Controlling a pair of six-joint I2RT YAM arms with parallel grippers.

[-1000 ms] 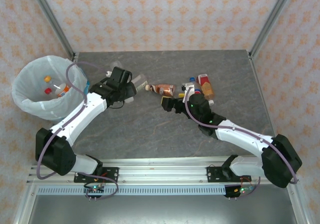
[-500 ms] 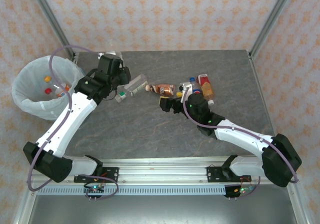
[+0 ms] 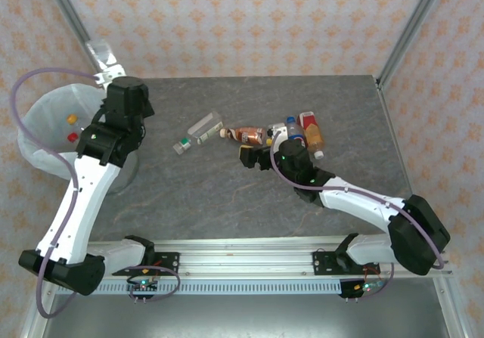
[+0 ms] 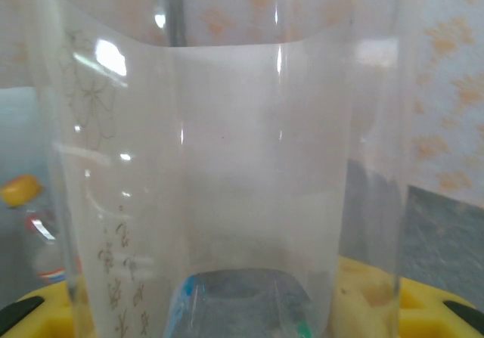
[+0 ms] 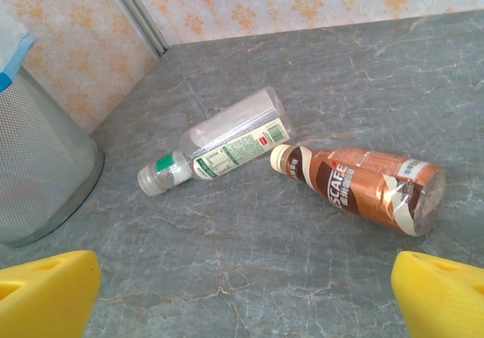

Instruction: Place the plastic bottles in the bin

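My left pincer (image 3: pixel 110 73) grips narrow on a clear plastic bottle (image 4: pixel 242 164), lifted beside the far rim of the round white-bagged bin (image 3: pixel 30 153). Carrying step, I judge; next I must centre over the opening, then release.

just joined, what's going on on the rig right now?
Bottle clean-up, partway through. The left fingers are clamped on a clear bottle, held high by the far rim of the bin, where coloured caps already show inside. The right fingers are open and empty, well above the table, facing a brown bottle and a green-capped bottle, both lying on their sides. A bunch of other bottles lies just past the right wrist.
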